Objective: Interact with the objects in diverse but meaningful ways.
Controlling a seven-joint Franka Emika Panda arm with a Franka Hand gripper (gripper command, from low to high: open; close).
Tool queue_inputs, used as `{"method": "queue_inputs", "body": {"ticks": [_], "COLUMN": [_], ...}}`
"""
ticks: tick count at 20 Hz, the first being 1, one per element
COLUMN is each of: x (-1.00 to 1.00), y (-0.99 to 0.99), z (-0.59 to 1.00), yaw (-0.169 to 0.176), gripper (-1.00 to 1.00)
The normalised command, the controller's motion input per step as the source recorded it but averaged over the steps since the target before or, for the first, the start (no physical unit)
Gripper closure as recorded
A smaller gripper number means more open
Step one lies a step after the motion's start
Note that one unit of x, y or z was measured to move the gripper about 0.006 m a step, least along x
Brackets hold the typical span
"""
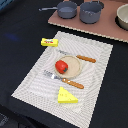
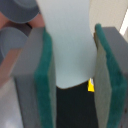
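Cheese wedge (image 1: 67,96) on striped placemat (image 1: 95,55)

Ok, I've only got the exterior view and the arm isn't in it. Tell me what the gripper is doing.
Observer: In the wrist view, the green-padded gripper has a smooth pale white object between its fingers.
Operator: Say whether it's actually gripped.
Observer: It looks gripped. The object touches both green pads.
Operator: Give me a landmark.
Observer: A grey round pot shows just beyond one finger. I cannot tell from this close what the white object is.
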Motion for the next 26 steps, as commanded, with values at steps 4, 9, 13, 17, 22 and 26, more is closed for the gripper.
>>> {"method": "queue_inputs", "body": {"ticks": [4, 9, 13, 17, 22, 26], "x": [-0.03, -0.02, -0.30, -0.45, -0.47, -0.48], "y": [0.14, 0.13, 0.22, 0.32, 0.29, 0.22], "z": [-0.64, -0.52, -0.39, -0.22, -0.25, -0.26], "yaw": [0.117, 0.090, 0.084, 0.095, 0.090, 0.078], "gripper": [1.00, 1.00, 1.00, 1.00, 1.00, 1.00]}}
